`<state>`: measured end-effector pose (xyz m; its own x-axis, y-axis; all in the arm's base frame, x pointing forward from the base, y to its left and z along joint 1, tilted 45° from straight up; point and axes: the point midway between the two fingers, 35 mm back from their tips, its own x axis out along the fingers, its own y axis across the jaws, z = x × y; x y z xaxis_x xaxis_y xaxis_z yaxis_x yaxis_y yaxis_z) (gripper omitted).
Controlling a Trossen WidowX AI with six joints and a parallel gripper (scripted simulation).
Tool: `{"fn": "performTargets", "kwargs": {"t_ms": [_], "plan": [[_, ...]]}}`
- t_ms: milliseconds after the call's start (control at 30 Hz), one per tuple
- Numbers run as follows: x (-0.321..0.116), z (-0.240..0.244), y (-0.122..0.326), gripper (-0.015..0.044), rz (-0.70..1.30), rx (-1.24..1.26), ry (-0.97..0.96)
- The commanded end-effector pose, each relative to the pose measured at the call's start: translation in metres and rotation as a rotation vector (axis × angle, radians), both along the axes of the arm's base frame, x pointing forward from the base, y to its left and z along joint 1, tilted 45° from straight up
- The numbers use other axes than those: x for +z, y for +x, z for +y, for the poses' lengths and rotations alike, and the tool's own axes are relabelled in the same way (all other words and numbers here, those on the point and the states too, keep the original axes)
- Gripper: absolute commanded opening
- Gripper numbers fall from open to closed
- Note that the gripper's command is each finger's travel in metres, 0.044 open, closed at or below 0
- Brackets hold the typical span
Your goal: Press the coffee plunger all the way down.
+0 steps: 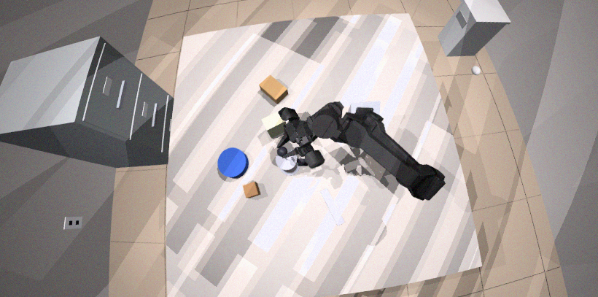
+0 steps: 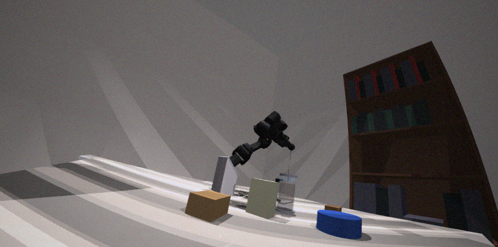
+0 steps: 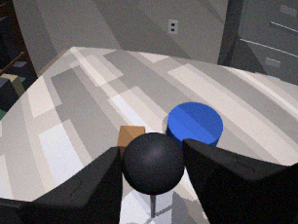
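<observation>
The coffee press (image 1: 286,163) (image 2: 286,196) stands upright on the table, a clear glass body with a pale lid. Its thin plunger rod (image 2: 289,163) (image 3: 153,208) is raised, with the black ball knob (image 1: 282,151) (image 2: 291,146) (image 3: 153,168) well above the lid. My gripper (image 1: 281,150) (image 2: 291,145) (image 3: 152,151) is shut on the knob, one finger on each side in the wrist view. The lower part of the press is out of the wrist view.
A pale green block (image 1: 271,125) (image 2: 262,198) stands close beside the press. A blue disc (image 1: 233,162) (image 2: 338,224) (image 3: 195,124) and a small orange cube (image 1: 251,190) (image 2: 333,207) (image 3: 131,135) are on its other side. A larger orange block (image 1: 273,88) (image 2: 208,207) lies farther off.
</observation>
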<state>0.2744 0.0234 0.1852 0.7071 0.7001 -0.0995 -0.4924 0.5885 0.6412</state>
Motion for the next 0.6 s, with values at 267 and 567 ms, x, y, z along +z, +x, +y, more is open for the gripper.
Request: {"fn": "performTargets", "kwargs": {"t_ms": [267,567], "plan": [[-0.010,0.007,0.003,0.0125,0.004,-0.002,-0.002],[-0.021,0.016,0.006,0.0125,0.006,-0.001,-0.006]]}}
